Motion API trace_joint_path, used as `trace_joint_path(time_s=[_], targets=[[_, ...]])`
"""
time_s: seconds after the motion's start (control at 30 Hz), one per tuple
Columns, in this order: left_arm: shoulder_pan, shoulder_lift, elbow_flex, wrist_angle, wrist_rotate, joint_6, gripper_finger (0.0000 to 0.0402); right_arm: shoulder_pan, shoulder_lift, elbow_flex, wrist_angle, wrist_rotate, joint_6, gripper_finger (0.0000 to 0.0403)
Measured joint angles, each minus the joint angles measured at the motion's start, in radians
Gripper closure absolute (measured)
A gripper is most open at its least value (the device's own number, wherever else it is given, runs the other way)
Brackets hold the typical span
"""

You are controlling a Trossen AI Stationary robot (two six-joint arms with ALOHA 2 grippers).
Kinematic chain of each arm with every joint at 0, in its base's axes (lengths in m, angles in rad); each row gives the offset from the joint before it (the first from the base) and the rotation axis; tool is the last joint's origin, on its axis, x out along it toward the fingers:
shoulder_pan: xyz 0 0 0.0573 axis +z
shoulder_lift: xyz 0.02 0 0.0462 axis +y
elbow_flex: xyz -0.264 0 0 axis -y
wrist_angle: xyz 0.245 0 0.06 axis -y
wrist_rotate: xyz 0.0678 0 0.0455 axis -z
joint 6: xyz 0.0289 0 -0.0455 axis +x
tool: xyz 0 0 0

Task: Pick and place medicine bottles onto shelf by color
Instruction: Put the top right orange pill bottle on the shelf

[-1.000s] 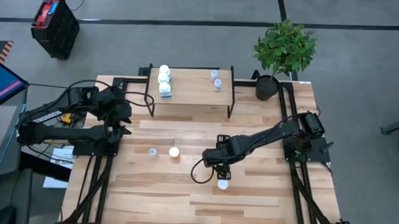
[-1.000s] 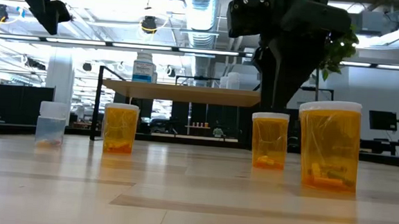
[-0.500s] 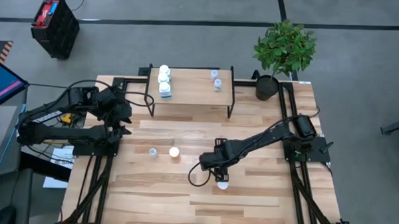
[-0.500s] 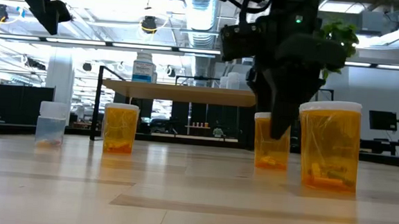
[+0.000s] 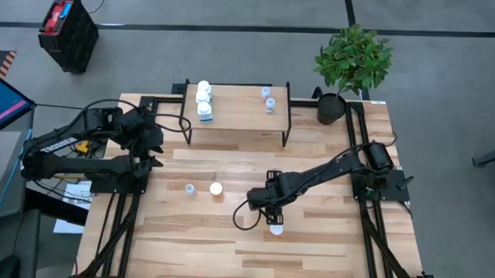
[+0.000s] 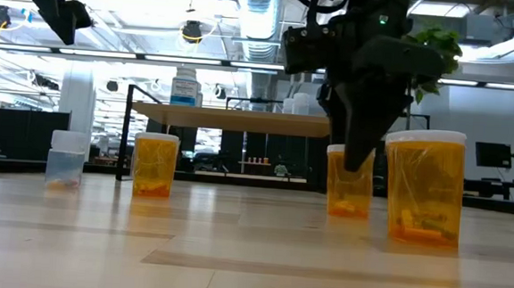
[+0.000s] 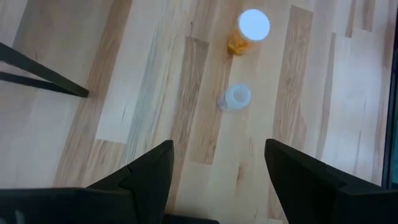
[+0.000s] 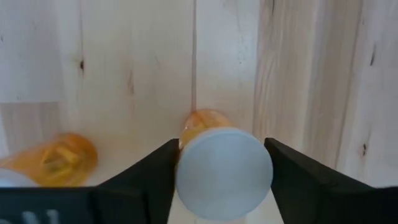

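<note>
The shelf (image 5: pixel 236 120) stands at the far middle, with white bottles (image 5: pixel 203 100) on its left part and clear ones (image 5: pixel 268 100) on its right. A clear bottle (image 5: pixel 190 188) and an orange bottle (image 5: pixel 216 188) stand upright on the table. My right gripper (image 8: pixel 222 149) points down over another upright orange bottle (image 8: pixel 222 171), one finger on each side of its white cap. A further orange bottle (image 5: pixel 275 229) stands just nearer the front edge. My left gripper (image 7: pixel 221 180) waits open, high at the table's left. My right gripper comes from above with its fingers (image 8: pixel 163 163) flanking the white cap (image 8: pixel 205 177) of the upright orange bottle, which stands on the table. The cap fills the gap between them. Whether they touch it I cannot tell.
A potted plant (image 5: pixel 352 64) stands at the far right corner. The neighbouring orange bottle (image 6: pixel 422 185) is close beside my right gripper (image 6: pixel 356 155). Bare wood lies along the near edge and at the right of the table.
My right gripper has sunk toward the table, coming down around the top of the orange bottle. The bottles have kept their places.
</note>
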State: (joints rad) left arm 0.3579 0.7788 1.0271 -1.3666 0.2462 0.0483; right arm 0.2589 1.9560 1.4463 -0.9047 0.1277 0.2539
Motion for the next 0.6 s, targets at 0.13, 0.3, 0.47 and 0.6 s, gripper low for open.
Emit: trace_joint_path(time_s=[0.13, 0.3, 0.47, 0.6], targets=[[0.0, 0.0, 0.0, 0.0, -0.004, 0.0, 0.0164, -0.006, -0.001, 0.002, 0.0, 0.0, 0.0, 0.0206], [0.0, 0.0, 0.0, 0.0, -0.03, 0.001, 0.0164, -0.018, 0.001, 0.02, -0.03, -0.003, -0.056, 0.0214], [0.0, 0.0, 0.0, 0.0, -0.052, 0.0, 0.0164, -0.049, 0.003, 0.135, -0.12, -0.006, -0.156, 0.0212], [0.0, 0.0, 0.0, 0.038, -0.052, -0.04, 0.0164, -0.095, 0.001, 0.281, -0.194, -0.005, -0.267, 0.0202]])
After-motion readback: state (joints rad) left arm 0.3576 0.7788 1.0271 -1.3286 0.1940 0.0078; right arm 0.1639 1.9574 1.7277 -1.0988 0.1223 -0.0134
